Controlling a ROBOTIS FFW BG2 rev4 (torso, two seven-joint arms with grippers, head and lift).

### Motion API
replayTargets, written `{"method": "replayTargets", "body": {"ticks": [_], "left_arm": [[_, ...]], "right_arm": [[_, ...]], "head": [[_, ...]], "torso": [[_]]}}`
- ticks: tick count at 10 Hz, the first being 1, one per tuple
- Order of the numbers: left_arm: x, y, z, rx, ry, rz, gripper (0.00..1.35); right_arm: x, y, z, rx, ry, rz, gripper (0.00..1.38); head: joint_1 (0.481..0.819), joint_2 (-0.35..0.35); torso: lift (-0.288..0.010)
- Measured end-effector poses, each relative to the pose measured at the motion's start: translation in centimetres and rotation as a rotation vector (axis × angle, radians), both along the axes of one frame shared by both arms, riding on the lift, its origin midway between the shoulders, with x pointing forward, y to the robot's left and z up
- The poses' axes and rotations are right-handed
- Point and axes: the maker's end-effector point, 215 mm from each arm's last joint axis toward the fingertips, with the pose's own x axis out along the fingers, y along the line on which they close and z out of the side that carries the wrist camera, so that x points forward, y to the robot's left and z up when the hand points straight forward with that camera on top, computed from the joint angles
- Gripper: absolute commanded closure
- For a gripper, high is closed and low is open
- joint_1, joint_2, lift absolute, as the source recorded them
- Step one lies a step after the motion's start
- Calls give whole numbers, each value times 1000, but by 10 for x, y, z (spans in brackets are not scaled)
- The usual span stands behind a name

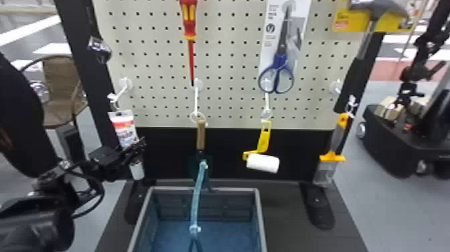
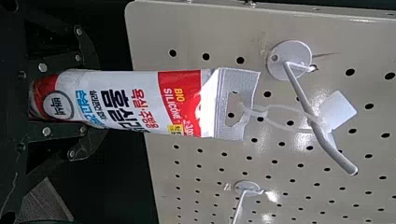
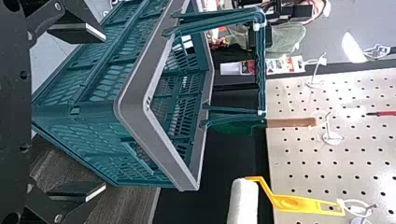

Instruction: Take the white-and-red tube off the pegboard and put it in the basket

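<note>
At the left of the head view, the left gripper (image 1: 139, 144) had its 2 fingers closed in on the lower part of the white-and-red tube (image 1: 124, 130), 1 on each side. The tube hung upright in front of the pegboard (image 1: 227, 67), its top strung by a plastic loop (image 2: 259, 113) from the leftmost white hook (image 1: 124, 87). Next came a red-and-yellow screwdriver (image 1: 189, 20), with a wooden-handled trowel (image 1: 201, 134) hanging below it behind the basket (image 1: 234, 189), which stood on the dark surface (image 1: 291, 214), handle raised. Then came a paint roller (image 1: 263, 163) below blue-handled scissors (image 1: 281, 60), and, farthest right, a scraper (image 1: 339, 130) and a hammer (image 1: 351, 80). In its own wrist view, the right gripper (image 3: 99, 112) held its 2 fingers wide apart and empty, near the outside of the basket.
</note>
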Motion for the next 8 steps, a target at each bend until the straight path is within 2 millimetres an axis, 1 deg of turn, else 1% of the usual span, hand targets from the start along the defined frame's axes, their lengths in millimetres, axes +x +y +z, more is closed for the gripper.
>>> {"method": "replayTargets", "body": {"ticks": [4, 8], "left_arm": [[-1, -2, 2, 1, -6, -4, 1069], [-3, -1, 18, 24, -44, 17, 1069]], "right_arm": [[0, 0, 0, 0, 0, 0, 179], [-1, 0, -2, -1, 7, 0, 179]], "head": [[549, 0], [549, 0]], "torso": [[-100], [-100]]}}
